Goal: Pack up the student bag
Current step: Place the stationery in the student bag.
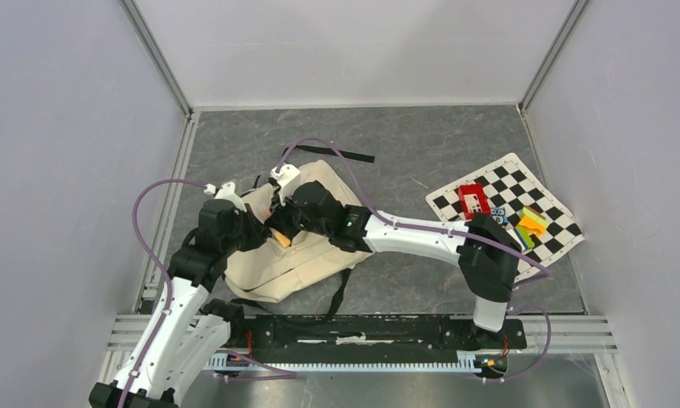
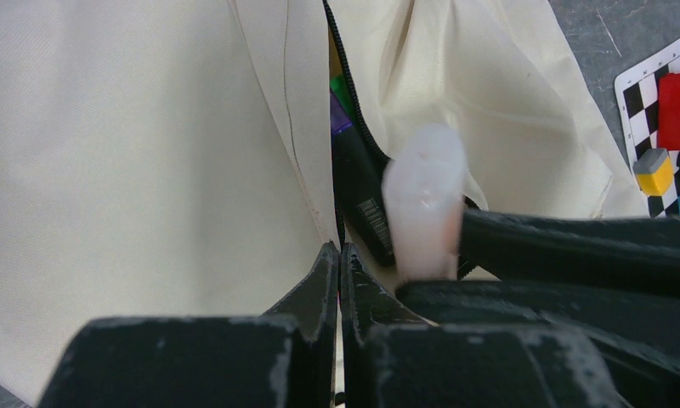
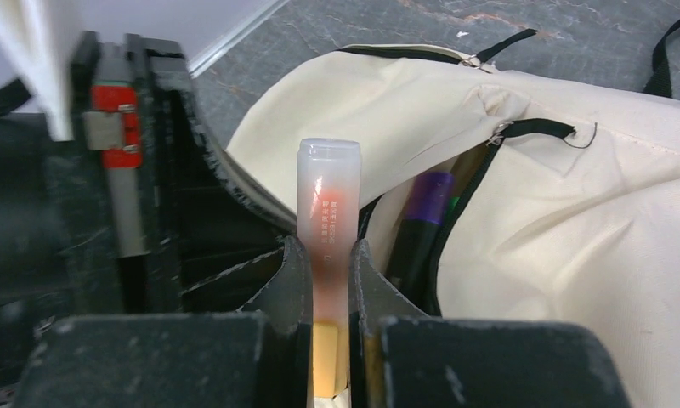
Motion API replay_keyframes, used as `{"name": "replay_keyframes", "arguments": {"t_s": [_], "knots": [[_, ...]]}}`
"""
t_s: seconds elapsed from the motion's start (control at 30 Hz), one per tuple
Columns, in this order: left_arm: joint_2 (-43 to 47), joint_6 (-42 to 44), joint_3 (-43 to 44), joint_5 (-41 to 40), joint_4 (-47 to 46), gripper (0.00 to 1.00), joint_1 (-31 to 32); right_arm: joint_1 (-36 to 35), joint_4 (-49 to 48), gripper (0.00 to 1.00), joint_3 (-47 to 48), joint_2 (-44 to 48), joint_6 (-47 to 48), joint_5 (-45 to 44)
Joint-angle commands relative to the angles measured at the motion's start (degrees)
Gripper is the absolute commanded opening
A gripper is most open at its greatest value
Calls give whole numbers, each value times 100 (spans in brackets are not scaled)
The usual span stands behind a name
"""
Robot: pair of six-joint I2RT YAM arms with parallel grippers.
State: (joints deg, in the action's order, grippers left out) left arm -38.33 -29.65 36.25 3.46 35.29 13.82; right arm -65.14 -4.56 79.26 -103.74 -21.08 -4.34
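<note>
Dealing with a large soft cream fabric backpack with black straps and black zip trim (image 1: 307, 255), slumped flat on the grey marbled table (image 1: 422, 153), left of centre and near the arm bases. Probably light and limp, sagging wherever unsupported, so offering nothing firm to push against. Best taken by the stitched zip edge of the pocket mouth or by a strap: doubled cloth there, less prone to slip. Poorer to grab a plain panel, likely to bunch and slide.

Keeping that mouth apart with the left gripper (image 2: 338, 255): closed to a hairline, seemingly pinching a fold of cream cloth right beside the black zip.

Clamping with the right gripper (image 3: 329, 255) a slim marker with an orange body and a frosted translucent cap (image 3: 328, 183), held round the barrel, cap forward, aimed at the dark slot just to its right. Working side by side at the mouth, close enough to crowd each other.

Lodged in that slot: a purple-capped pen (image 3: 427, 197), plus something green behind, too hidden to name.

Well apart on the right, a black-and-white chequered mat (image 1: 498, 178) bearing a red block (image 1: 472, 201) and other small bright pieces, not yet packed.
</note>
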Motion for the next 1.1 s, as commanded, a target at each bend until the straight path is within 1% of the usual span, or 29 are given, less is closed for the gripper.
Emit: {"name": "replay_keyframes", "arguments": {"t_s": [0.0, 0.17, 0.3, 0.43, 0.53, 0.63, 0.77, 0.9, 1.07], "knots": [[83, 216, 163, -145, -191, 2, -64, 2, -322, 0, 320, -256, 391, -271], [85, 214, 160, -134, -207, 2, -64, 7, -409, 0, 60, -354, 426, -334], [95, 217, 161, -122, -198, 2, -64, 11, -347, 0, 58, -449, 497, -400], [141, 215, 158, -147, -193, 2, -64, 9, -51, 0, 52, -445, 478, -381], [144, 214, 155, -155, -197, 2, -64, 2, 349, 0, -10, -453, 424, -311], [140, 218, 158, -155, -196, 2, -64, 1, 706, 0, -243, -392, 335, -356], [123, 220, 159, -154, -198, 2, -64, -12, 859, 0, -490, -297, 330, -319], [89, 223, 170, -157, -216, 2, -64, -26, 1239, 0, -182, -545, 423, -332], [122, 226, 156, -171, -198, 2, -64, -27, 1730, 0, 389, -1031, 553, -44]]}}
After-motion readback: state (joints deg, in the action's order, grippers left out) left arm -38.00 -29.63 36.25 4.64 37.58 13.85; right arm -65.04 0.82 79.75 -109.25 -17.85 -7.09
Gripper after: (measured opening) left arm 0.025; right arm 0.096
